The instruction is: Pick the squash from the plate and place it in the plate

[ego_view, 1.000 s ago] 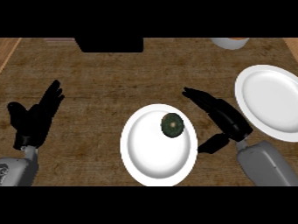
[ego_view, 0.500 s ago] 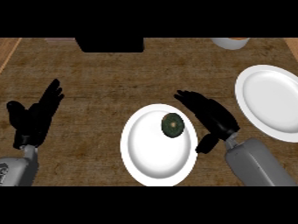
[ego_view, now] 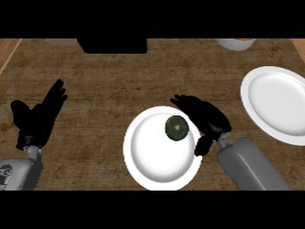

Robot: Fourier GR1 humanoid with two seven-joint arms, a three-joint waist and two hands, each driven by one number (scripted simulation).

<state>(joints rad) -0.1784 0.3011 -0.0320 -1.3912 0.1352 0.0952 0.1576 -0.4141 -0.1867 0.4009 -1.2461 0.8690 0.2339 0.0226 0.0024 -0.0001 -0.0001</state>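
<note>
The squash [ego_view: 176, 128] lies on the near plate [ego_view: 153, 156], toward its 1 o'clock rim. My right hand [ego_view: 206, 118] hovers just beside it at 3 o'clock, fingers spread, holding nothing. A second plate [ego_view: 280, 107] sits at 2 o'clock. My left hand [ego_view: 36, 120] rests open at 9 o'clock.

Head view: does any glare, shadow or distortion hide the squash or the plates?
Head view: even light, no glare; soft grey shading inside the near plate and the empty plate; the dark squash shows plainly on the near plate; the right hand overlaps that plate's rim beside the squash; the steep angle stretches the empty plate taller than wide.
</note>
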